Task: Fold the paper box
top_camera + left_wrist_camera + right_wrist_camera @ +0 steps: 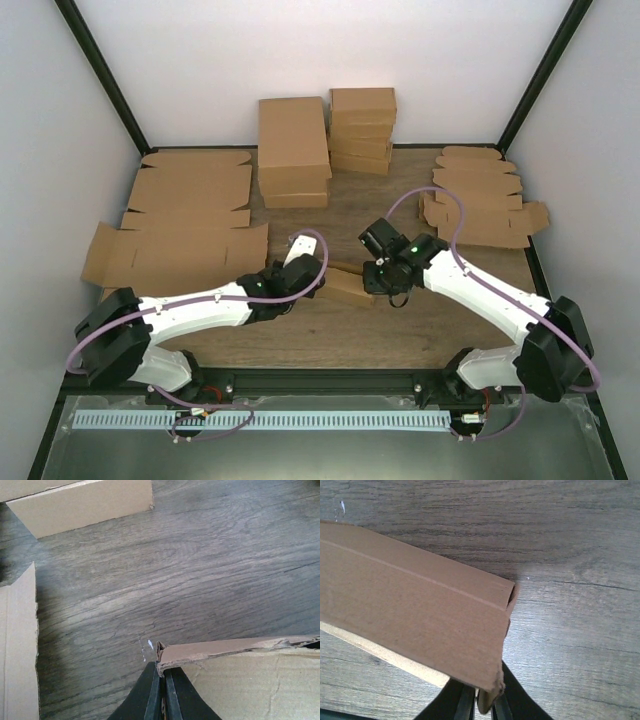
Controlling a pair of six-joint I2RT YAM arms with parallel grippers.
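Observation:
The paper box (pixel 345 285), a small brown cardboard carton, lies held between my two grippers at the middle of the wooden table (pixel 400 340). My left gripper (pixel 318 283) is shut on its left corner; in the left wrist view the thin black fingers (pixel 152 695) pinch the ragged cardboard edge of the box (pixel 250 680). My right gripper (pixel 376 286) is shut on the box's right end. In the right wrist view the box (pixel 410 610) fills the left half, tilted, and a cardboard flap is clamped at my right gripper (pixel 487 702).
Two stacks of folded brown boxes (pixel 293 150) (pixel 362 130) stand at the back. Flat cardboard blanks lie at the left (pixel 180 220) and at the back right (pixel 480 200). The left wrist view shows a folded box (pixel 80 505) ahead and a flat blank (pixel 17 645) to the left.

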